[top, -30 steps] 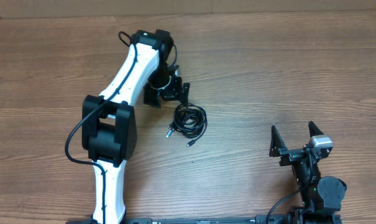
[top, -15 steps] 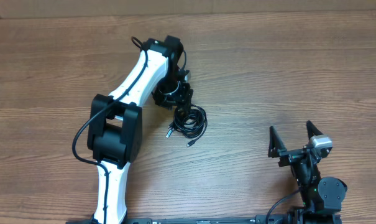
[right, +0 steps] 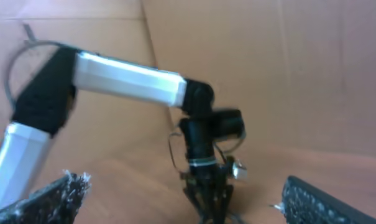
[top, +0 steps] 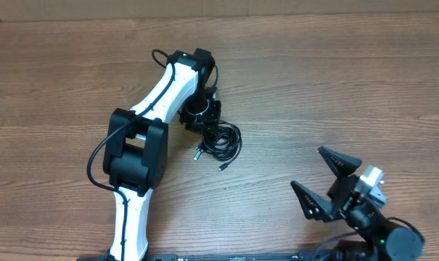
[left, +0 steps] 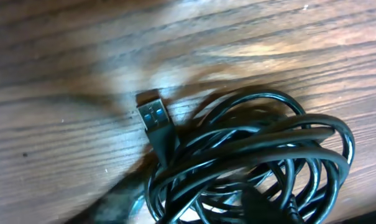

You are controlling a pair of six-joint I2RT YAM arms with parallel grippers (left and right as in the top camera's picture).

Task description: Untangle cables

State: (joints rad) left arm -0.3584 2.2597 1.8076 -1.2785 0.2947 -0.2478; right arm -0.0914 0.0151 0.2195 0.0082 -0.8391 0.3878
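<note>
My left arm (top: 155,93) reaches up from the near edge of the bench (top: 364,80), left of centre, and bends in toward the middle. My left claw (top: 203,116) hangs at its end, pointing down, right at the upper-left rim of the cables (top: 223,140). From overhead the wrist covers the tips. My left wrist camera shows the fingers only as dark blurs, low in the picture. But this claw is parted about halfway, and it has hold of no cord.

The cables lie as 1 small black coil on the bare wood, about midway between the far and near edges and close to the bench's centre. 2 plug ends (top: 198,154) stick out of the coil toward the near edge, 1 at its lower left and 1 a little farther out below it. Close up, the loops overlap in a tight bundle. 1 USB plug (left: 152,118) with a silver mouth pokes out on the coil's left side, flat on the wood.

My right claw (top: 325,181) sits well apart from the coil, by the bench's near right corner. Its jaws are spread wide and hold nothing. Its camera looks across at the left arm, blurred, with the left claw pointing down at the bench.
</note>
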